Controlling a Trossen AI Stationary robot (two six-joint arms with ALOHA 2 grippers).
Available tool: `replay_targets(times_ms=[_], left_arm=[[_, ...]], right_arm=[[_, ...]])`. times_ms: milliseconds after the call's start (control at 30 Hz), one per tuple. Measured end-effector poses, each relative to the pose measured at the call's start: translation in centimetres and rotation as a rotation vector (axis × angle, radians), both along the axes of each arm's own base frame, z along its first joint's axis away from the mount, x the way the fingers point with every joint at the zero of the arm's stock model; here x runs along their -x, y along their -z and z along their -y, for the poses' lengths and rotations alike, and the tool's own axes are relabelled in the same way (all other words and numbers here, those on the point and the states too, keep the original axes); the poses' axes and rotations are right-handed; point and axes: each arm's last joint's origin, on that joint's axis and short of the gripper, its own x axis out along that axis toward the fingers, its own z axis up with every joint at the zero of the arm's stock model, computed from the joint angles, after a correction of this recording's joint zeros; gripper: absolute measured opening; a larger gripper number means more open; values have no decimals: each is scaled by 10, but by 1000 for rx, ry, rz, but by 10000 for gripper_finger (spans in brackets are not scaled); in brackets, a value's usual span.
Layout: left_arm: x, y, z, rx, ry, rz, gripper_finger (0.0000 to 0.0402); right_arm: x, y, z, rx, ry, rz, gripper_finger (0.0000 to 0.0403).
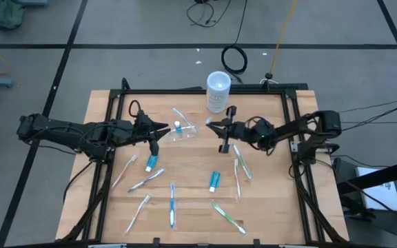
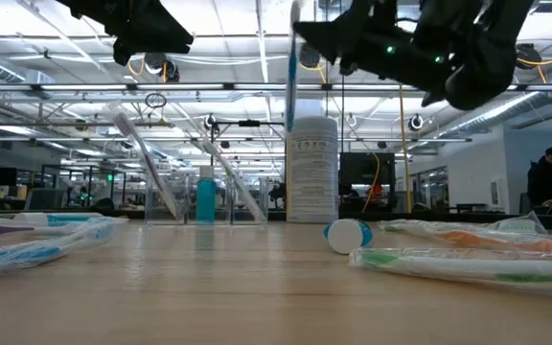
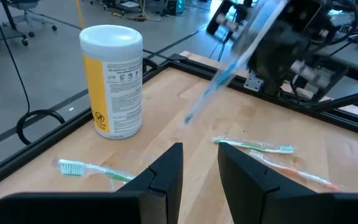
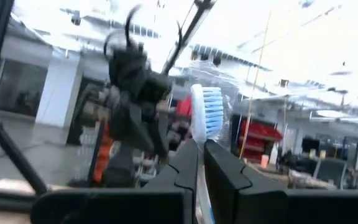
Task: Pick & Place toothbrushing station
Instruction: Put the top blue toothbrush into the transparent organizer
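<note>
Wooden counter carries the clear toothbrushing station (image 1: 182,131) near its far middle, long axis slanting away, just beside my left claw (image 1: 158,131), whose fingers hover slightly apart and empty. My right claw (image 1: 216,126) is clamped on a blue toothbrush (image 4: 208,118) — bristles up. Best to lower it slowly, aligned with that slant — no nudging the rim.

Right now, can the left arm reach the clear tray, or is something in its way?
Probably yes. The left hand is empty, and the clear tray sits just past it with nothing between them; the right hand, holding a toothbrush, is on the other side.
</note>
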Motion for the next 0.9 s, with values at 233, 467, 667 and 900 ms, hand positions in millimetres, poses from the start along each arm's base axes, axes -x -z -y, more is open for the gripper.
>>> replay_targets(times_ms=[233, 467, 667, 900], left_arm=[[0, 0, 0, -2, -8, 7, 106], [0, 0, -2, -6, -26, 6, 106], [0, 0, -3, -8, -33, 5, 106], [0, 0, -3, -13, -32, 2, 106]], right_arm=[[-25, 3, 5, -65, -26, -18, 11], [-49, 16, 12, -70, -9, -64, 15], [-64, 24, 24, -52, 31, -85, 15], [-71, 44, 42, -204, 162, -234, 15]])
